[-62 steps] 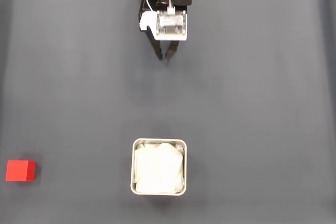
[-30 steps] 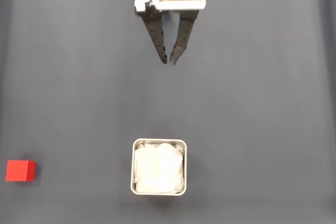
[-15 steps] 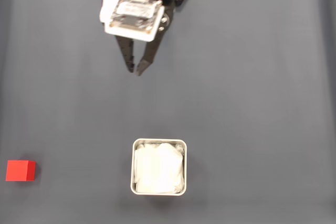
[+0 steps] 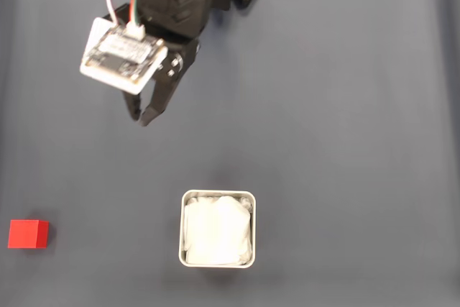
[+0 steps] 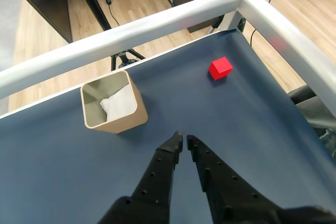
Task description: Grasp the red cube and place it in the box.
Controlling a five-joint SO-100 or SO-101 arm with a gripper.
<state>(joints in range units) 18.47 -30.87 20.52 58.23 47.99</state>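
Observation:
The red cube (image 4: pixel 28 234) rests on the dark mat at the far lower left of the fixed view, and in the wrist view the red cube (image 5: pixel 221 68) lies far ahead to the right. The box (image 4: pixel 215 193), lined with crumpled white material, stands at the bottom centre; in the wrist view the box (image 5: pixel 118 124) is ahead on the left. My gripper (image 4: pixel 140 116) hangs in the upper left, well away from both, its tips pointing toward the lower left. In the wrist view the gripper (image 5: pixel 184 140) is shut, holding nothing.
A dark blue-grey mat (image 4: pixel 345 141) covers the table. A silver metal rail (image 5: pixel 157 22) borders its far and right edges in the wrist view, with wooden floor and a chair base beyond.
The arm has swung left in the fixed view and reached outward, carrying the gripper from the top centre to the upper left. Cube and box have not moved.

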